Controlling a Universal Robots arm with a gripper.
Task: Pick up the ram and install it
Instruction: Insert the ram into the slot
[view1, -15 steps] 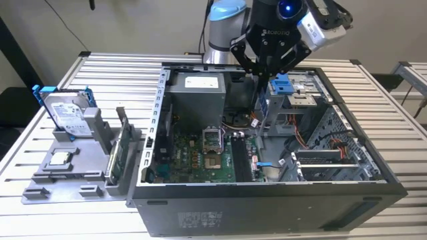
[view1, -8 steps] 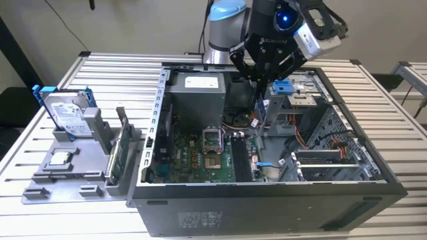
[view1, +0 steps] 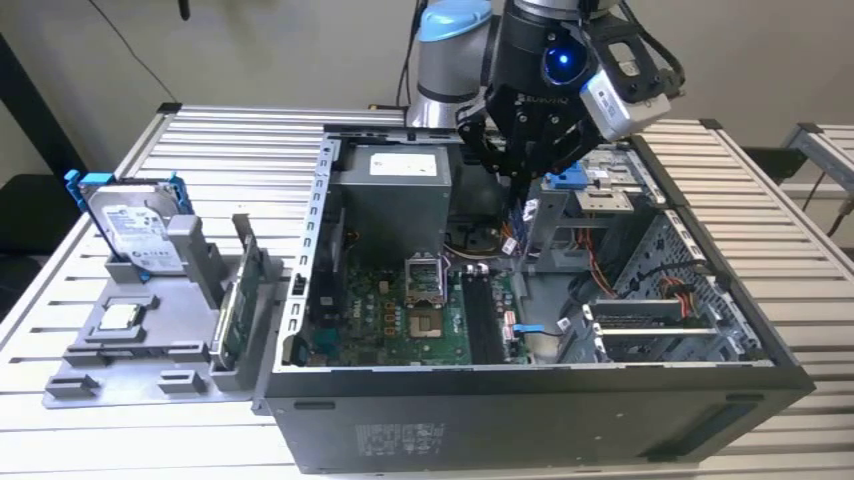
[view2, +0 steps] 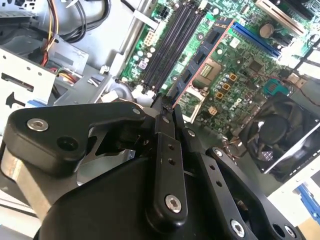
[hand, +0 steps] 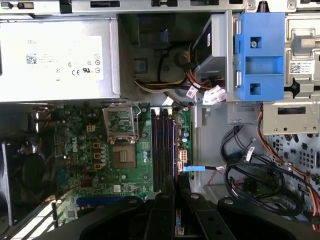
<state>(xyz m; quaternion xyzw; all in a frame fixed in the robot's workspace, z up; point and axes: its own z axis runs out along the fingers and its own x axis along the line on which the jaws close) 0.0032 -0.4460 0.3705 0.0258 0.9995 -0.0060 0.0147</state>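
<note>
Hand pinched narrow on the ram, above the open computer case.
I see the black fingers closed on the thin dark stick, hanging over the green motherboard in line with its dark memory slots, toward the tabletop's far edge.

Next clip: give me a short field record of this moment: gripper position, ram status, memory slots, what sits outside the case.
gripper: hangs above the open computer case, over the motherboard
ram: held in the gripper
memory slots: dark parallel rows beside the processor socket, in line with the gripper in both wrist views
outside the case: grey fixture on the exterior view's left, holding a hard drive in a blue frame and an upright green card
support: slatted table
</note>
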